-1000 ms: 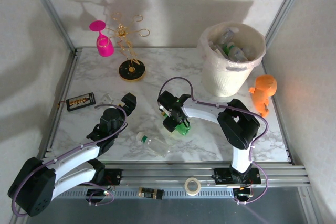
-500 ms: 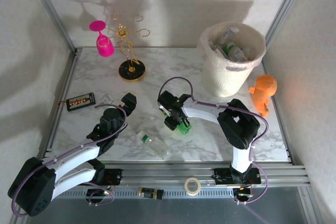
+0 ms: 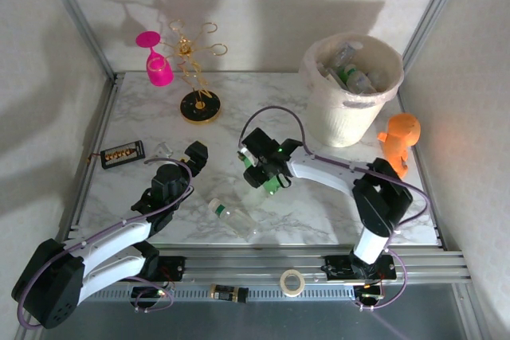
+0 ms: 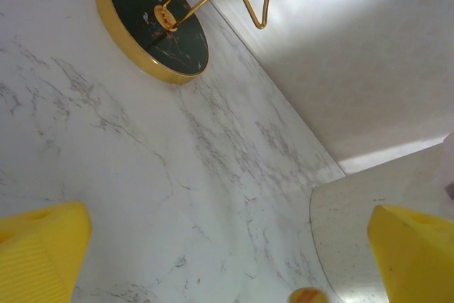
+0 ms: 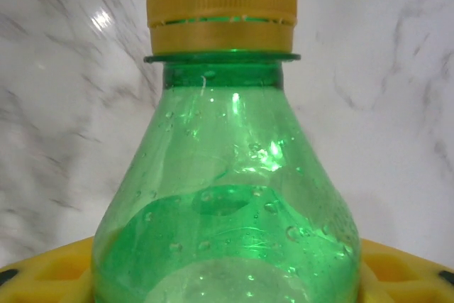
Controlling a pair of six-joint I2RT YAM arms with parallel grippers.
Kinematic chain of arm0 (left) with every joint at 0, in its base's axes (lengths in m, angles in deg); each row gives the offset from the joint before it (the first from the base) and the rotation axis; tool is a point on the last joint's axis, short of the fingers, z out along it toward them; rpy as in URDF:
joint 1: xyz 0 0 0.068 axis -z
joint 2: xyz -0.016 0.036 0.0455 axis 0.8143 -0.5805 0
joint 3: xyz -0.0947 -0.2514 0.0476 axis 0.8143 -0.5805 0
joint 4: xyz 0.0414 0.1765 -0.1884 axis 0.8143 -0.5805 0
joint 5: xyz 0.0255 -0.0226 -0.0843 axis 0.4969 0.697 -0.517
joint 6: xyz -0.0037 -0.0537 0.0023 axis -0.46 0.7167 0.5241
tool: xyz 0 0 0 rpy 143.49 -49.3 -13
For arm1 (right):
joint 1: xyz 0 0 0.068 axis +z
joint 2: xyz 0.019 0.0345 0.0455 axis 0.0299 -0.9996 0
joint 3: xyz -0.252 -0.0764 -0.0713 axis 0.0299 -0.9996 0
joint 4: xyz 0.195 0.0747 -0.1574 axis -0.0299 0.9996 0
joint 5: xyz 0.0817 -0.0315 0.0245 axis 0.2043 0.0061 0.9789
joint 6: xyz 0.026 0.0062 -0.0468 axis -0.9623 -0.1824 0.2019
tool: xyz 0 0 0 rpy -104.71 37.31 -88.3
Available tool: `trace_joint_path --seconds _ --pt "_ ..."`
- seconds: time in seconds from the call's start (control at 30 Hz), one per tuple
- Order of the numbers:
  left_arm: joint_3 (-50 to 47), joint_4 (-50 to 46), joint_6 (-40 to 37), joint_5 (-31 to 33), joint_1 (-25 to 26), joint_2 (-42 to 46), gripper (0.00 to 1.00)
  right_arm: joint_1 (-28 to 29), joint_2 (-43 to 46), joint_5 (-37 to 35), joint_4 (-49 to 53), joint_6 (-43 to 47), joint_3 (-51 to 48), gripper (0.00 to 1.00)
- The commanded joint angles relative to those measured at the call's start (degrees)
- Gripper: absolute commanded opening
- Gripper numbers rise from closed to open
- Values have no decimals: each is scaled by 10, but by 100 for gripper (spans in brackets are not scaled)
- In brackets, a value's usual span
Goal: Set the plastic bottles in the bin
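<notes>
The right tool (image 3: 264, 171) is clenched on a green bottle (image 5: 227, 204): in the right wrist view its yellow pads (image 5: 50, 267) press against the wide body on both sides, and the bottle's long axis runs straight out ahead of the tool, with the yellow cap (image 5: 221, 5) at the far end over marble. The bottle is clear of the desk (image 3: 319, 205). What the coming move turns on is where the bin (image 3: 335, 121) lies from this tool: farther from the arm bases and off to the right, well apart, at the back right corner of the desk, with its rim standing much higher than the tool does. By my judgement the carry must therefore go up as well as back and right, so the bottle passes over the rim and not into the wall. An orange figure (image 3: 401, 137) stands just beside the bin on its right, outside that line. Several bottles (image 3: 355, 77) already lie inside the bin. One clear bottle (image 3: 233, 218) remains on the desk near the front edge, lying on its side, slanted, between the two arms. The left tool (image 4: 227, 243) hangs released, its fingers spread wide over bare marble, grasping nothing.
</notes>
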Motion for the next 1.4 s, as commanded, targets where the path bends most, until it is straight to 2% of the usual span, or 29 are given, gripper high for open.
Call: trace_joint_path --seconds 0.0,0.27,0.57,1.03,1.17,1.27,1.37 --pt "-2 16 0 -17 -6 5 100 -21 48 58 -58 -11 -5 50" --pt "13 11 -24 -33 -6 0 100 -93 156 175 -191 -48 -36 43" --pt "15 17 -36 -50 -6 -6 100 -182 256 203 -329 -112 -52 34" --pt "31 14 -54 -107 -4 -33 100 -351 268 134 -384 -189 44 31" --pt "37 17 -60 -125 -3 -43 100 -406 234 129 -352 -185 93 31" --pt "43 14 -66 -141 -1 -52 99 -436 210 89 -338 -171 108 31" --pt "52 0 -77 -152 2 -57 100 -474 189 83 -310 -174 123 31"
